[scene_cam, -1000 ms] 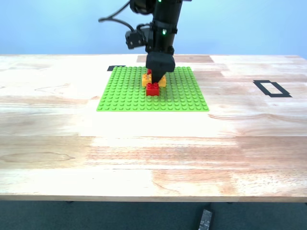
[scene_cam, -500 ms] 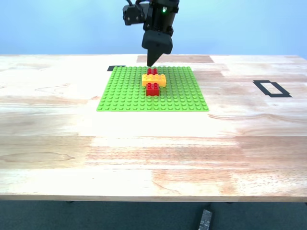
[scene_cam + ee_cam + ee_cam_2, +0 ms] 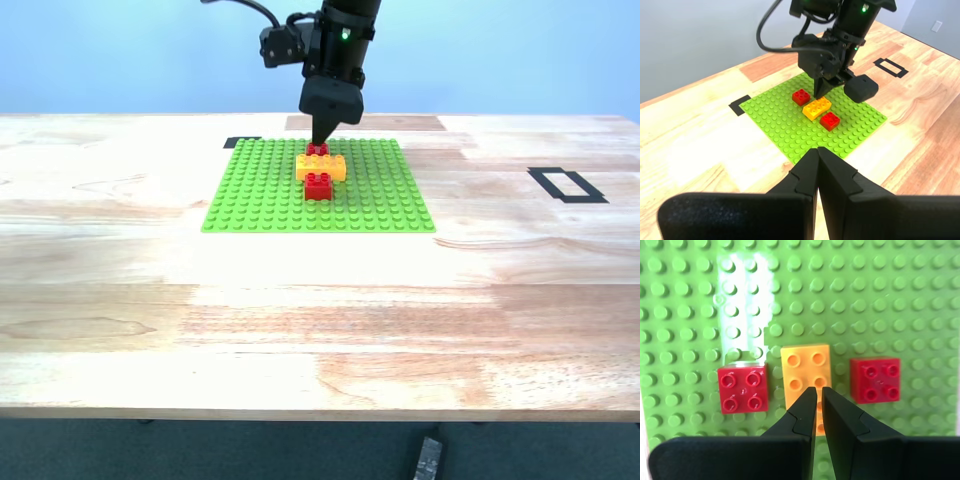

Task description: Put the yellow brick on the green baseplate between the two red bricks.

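Note:
The yellow brick sits on the green baseplate between the two red bricks, one close on each long side. My second gripper hangs just above the bricks, shut and holding nothing, its tips over the yellow brick's end. My first gripper is shut and empty, held well back from the plate and out of the exterior view.
A black tape rectangle marks the table toward the exterior view's right. A small black tape patch lies at the plate's far corner toward that view's left. A black object lies on the floor below the table's near edge.
My second gripper was down on the bricks a second ago and has risen off them. The yellow brick stayed on the plate between the red ones.

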`<state>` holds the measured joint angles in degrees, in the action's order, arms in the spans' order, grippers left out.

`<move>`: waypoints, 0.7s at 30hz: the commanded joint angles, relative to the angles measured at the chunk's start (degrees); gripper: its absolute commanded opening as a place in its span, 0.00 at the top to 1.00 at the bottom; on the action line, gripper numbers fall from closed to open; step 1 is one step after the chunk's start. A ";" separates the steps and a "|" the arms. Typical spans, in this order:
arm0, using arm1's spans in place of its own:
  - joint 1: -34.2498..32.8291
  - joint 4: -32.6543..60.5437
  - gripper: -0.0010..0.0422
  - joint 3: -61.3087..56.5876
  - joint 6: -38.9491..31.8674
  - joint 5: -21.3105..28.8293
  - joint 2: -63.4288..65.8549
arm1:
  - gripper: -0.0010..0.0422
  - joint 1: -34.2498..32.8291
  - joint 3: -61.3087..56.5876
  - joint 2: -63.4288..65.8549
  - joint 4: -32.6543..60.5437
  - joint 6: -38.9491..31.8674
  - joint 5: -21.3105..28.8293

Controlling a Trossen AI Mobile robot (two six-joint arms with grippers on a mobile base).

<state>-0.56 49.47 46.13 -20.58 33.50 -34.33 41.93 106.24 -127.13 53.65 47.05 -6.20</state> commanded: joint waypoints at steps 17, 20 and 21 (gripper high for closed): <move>0.00 -0.04 0.98 0.02 0.00 0.07 0.00 | 0.94 -0.02 -2.03 -1.49 -3.65 0.28 -0.87; 0.00 -0.09 0.98 0.02 0.02 0.07 0.00 | 0.94 -0.07 -1.49 -1.79 -3.52 0.31 -0.92; 0.00 -0.15 0.98 0.02 0.02 0.02 0.00 | 0.94 -0.02 -1.44 -1.90 -3.52 0.28 -0.92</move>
<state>-0.58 49.41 46.13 -20.56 33.52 -34.33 41.89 104.51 -128.84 50.17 47.33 -7.11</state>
